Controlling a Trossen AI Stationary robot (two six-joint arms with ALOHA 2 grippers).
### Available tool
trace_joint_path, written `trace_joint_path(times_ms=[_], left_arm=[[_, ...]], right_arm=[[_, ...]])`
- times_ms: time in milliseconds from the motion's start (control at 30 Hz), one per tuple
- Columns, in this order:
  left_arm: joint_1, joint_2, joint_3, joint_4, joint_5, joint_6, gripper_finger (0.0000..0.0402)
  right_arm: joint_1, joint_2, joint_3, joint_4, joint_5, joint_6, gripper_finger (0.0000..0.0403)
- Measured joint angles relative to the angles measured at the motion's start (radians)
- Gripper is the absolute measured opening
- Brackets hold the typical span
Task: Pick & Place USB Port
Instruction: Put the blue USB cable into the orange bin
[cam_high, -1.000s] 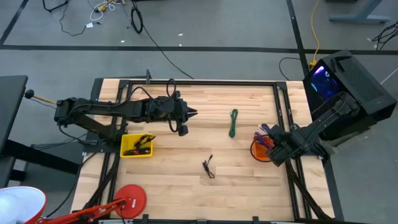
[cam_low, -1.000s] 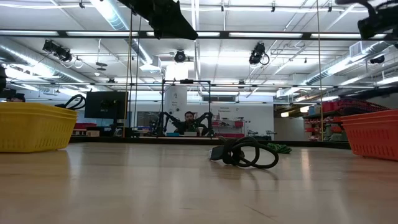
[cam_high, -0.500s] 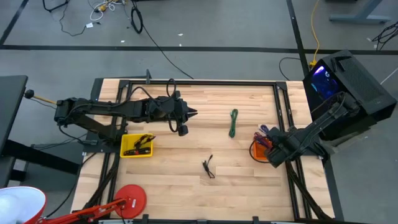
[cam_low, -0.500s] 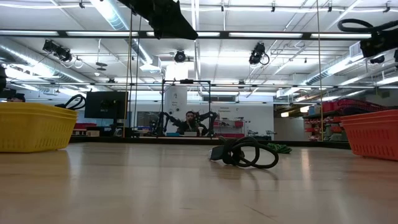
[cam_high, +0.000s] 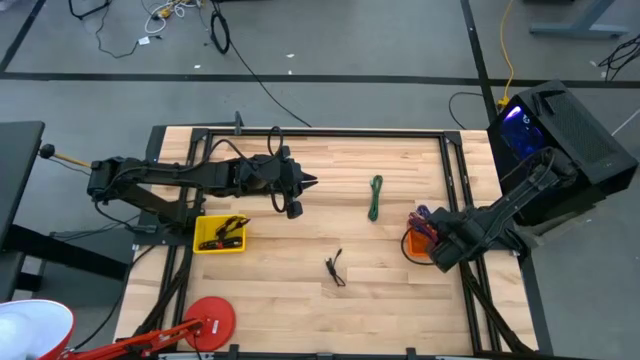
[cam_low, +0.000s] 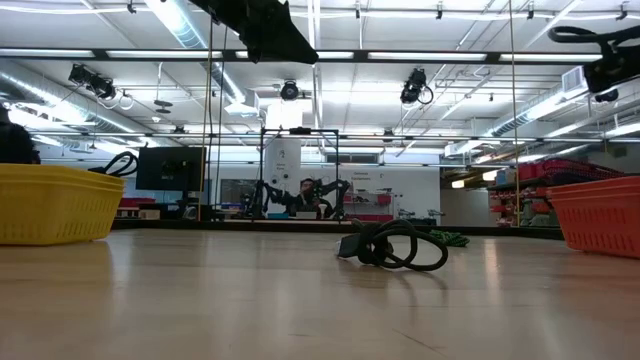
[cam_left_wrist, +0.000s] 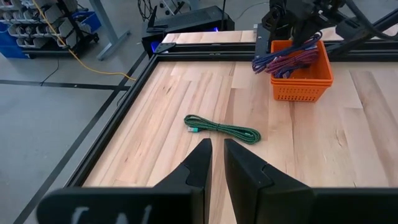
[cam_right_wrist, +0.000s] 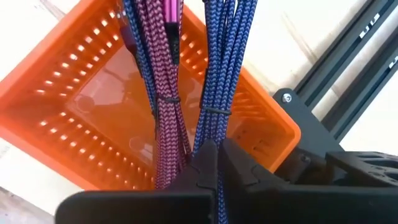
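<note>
A coiled green cable lies on the wood, ahead of my left gripper, which hovers shut above the table's middle. A small black cable lies nearer the near edge, also in the low view. My right gripper is over the orange basket at the right edge. It is shut among braided blue and purple cable bundles that stick out of the basket. My right gripper comes from above into the orange basket and is shut on the blue braided bundle, just beside its tie. The fingers lie along the strands. The purple bundle runs close beside one finger; whether it is also held, I cannot tell.
A yellow basket with black cables stands near the left edge. A red disc on a stand sits at the near left corner. Black rails frame the table. Bare wood lies between the two loose cables.
My right gripper has sunk slightly over the orange basket, the braided cables moving with it. My left arm has kept still.
</note>
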Motion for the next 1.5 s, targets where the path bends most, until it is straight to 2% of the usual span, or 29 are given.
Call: trace_joint_path(times_ms=[367, 1267, 1500], left_arm=[[0.0, 0.0, 0.0, 0.0, 0.0, -0.003, 0.0048], [0.0, 0.0, 0.0, 0.0, 0.0, -0.002, 0.0048], [0.0, 0.0, 0.0, 0.0, 0.0, -0.002, 0.0048]], right_arm=[[0.034, 0.0, 0.0, -0.002, 0.001, 0.042, 0.0009], [0.06, 0.067, -0.014, 0.028, 0.048, 0.077, 0.0138], [0.065, 0.067, -0.013, 0.027, 0.07, 0.107, 0.0153]])
